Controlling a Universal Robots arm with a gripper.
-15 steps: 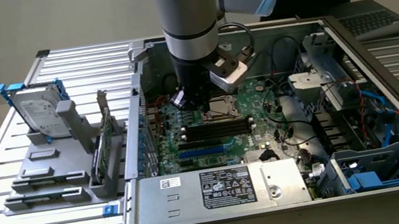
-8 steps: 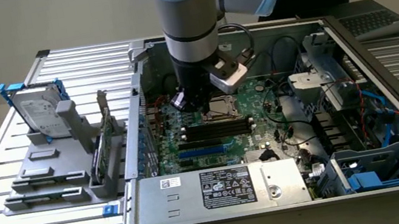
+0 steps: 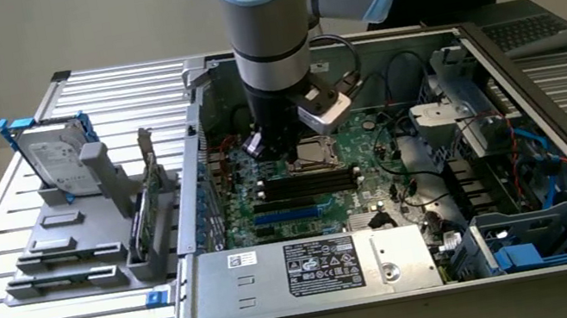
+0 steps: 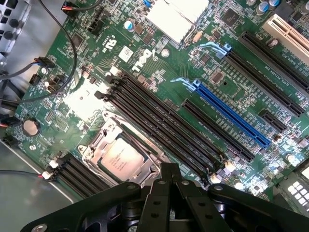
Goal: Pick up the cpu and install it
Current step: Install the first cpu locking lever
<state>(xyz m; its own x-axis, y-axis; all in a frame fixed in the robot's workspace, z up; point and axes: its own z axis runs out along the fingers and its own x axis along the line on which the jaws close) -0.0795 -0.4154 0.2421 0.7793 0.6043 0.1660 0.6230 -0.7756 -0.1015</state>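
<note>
Power supply sits at the case's near edge; behind it the gripper hangs over the motherboard's middle, just beside the socket — an inspecting pose, I judge.

Wrist view: fingers pressed together, holding nothing. Cpu lies flat inside the socket frame — seated.
</note>
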